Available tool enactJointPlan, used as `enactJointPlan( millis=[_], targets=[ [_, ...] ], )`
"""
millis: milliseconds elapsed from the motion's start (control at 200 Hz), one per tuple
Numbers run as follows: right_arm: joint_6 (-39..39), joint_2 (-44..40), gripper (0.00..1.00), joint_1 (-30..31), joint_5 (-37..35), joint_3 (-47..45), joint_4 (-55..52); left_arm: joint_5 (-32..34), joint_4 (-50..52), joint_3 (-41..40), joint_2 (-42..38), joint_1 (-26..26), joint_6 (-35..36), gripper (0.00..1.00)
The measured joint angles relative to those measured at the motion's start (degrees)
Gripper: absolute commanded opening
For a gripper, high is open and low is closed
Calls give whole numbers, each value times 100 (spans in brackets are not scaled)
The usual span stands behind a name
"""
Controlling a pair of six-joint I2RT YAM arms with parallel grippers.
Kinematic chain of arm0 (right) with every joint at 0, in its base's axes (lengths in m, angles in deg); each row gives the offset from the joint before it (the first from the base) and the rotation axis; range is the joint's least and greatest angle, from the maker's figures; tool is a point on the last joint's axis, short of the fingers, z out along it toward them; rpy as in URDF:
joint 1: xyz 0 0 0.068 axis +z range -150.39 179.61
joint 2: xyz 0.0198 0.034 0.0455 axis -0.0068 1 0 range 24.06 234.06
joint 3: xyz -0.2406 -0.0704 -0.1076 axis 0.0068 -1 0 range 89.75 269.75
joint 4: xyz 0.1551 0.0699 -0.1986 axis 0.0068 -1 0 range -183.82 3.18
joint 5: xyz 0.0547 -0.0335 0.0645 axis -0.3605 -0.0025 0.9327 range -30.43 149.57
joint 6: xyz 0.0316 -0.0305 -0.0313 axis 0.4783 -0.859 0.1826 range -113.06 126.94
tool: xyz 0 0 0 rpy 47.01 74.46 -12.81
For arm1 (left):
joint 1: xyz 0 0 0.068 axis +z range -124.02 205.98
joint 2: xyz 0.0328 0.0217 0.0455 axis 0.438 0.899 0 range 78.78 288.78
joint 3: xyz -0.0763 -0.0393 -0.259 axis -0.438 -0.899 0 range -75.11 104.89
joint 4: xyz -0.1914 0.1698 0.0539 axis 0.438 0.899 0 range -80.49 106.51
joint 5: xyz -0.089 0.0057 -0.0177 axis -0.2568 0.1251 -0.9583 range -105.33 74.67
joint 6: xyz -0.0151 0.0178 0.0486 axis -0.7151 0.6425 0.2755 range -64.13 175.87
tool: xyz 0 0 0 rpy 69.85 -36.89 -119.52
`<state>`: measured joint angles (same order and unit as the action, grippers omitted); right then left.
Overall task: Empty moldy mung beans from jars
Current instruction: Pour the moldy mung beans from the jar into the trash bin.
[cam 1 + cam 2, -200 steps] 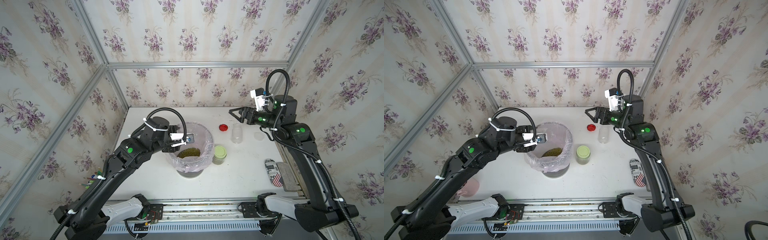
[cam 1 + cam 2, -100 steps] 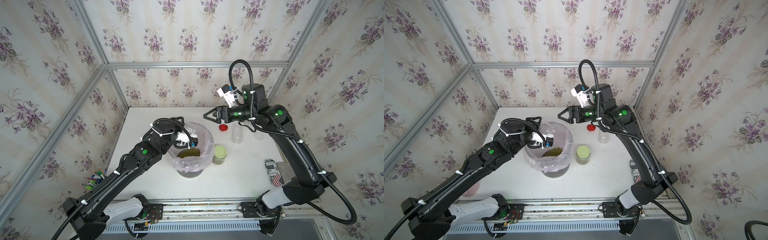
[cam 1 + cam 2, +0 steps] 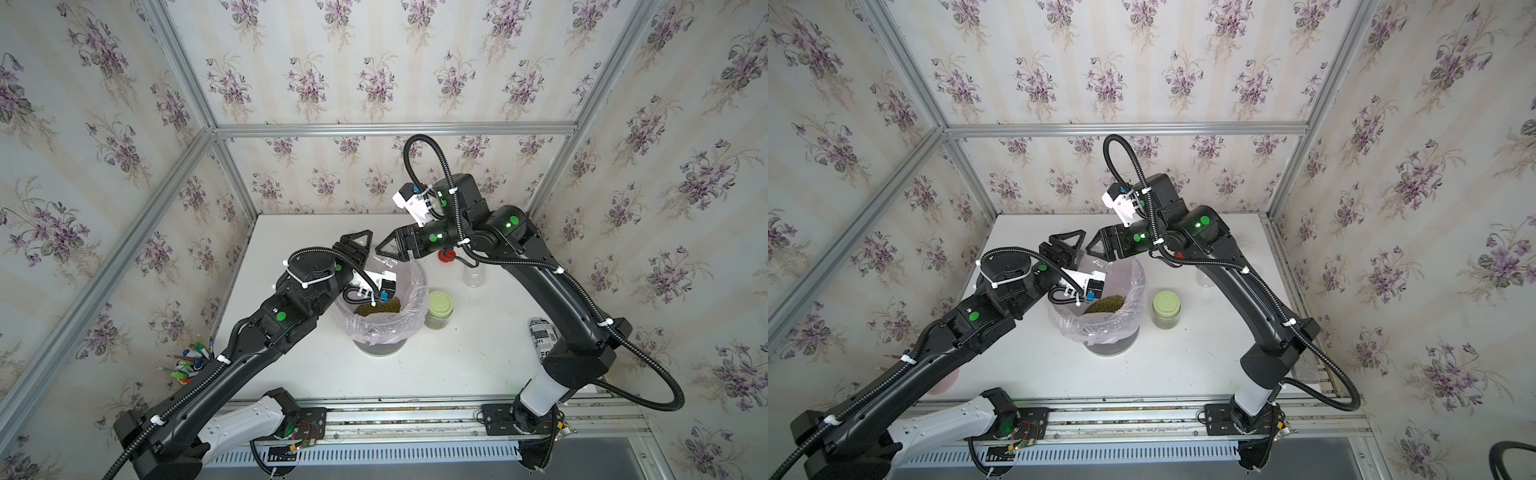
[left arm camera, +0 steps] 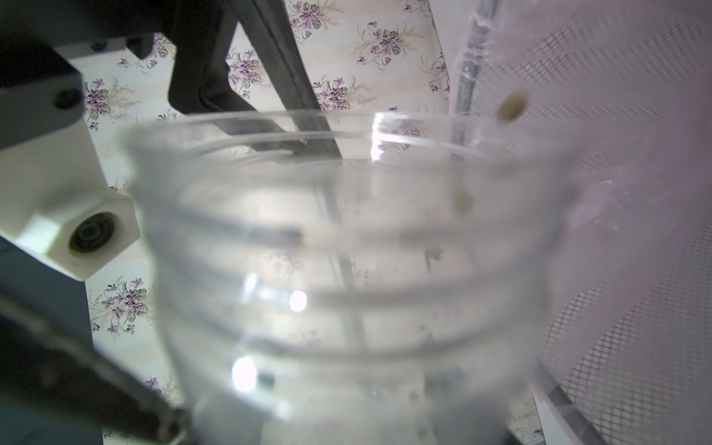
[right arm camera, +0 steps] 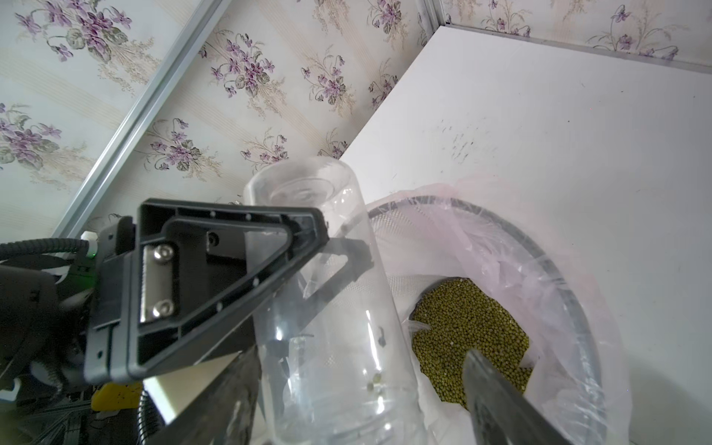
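**Upturned jar at the bin.** My left gripper is clamped across an upturned clear jar, held tilted over the far rim of the bin, mouth towards the pink liner. A few grains cling inside near the mouth. The mung beans lie heaped inside the bin. My right gripper sits at the same rim, its jaws standing either side of the jar's lower part; whether they press on it I cannot tell. A green-lidded jar stands just beside the bin on my right. An open jar and a red lid lie farther off on that side.
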<state>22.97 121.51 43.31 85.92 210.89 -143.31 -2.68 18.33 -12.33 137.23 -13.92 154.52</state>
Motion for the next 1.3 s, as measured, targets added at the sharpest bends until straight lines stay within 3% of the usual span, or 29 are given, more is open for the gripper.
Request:
enactJointPlan(
  millis=[255, 455, 645, 699, 814, 864, 1154, 1304],
  targets=[
    [-105, 262, 74, 166, 74, 120, -94, -74, 50, -17, 11, -15, -2, 40],
    [-356, 317, 52, 234, 28, 122, -162, -50, 258, -15, 76, -35, 24, 42],
    [-356, 299, 37, 249, -87, 20, -79, 184, 699, -17, 109, -68, 151, 45],
    [-330, 282, 39, 249, -70, -52, -7, 203, 754, -7, 109, -72, 168, 45],
    [-245, 247, 67, 264, 31, -201, 107, 286, 855, 63, 79, -79, 173, 44],
    [-254, 247, 72, 293, 61, -223, 87, 299, 789, 83, 61, -83, 168, 43],
    [-365, 258, 72, 358, 310, -446, 136, 142, 601, 199, 66, -131, 195, 43],
    [-466, 258, 61, 352, 376, -487, 129, 120, 621, 199, 98, -146, 234, 43]
  ],
)
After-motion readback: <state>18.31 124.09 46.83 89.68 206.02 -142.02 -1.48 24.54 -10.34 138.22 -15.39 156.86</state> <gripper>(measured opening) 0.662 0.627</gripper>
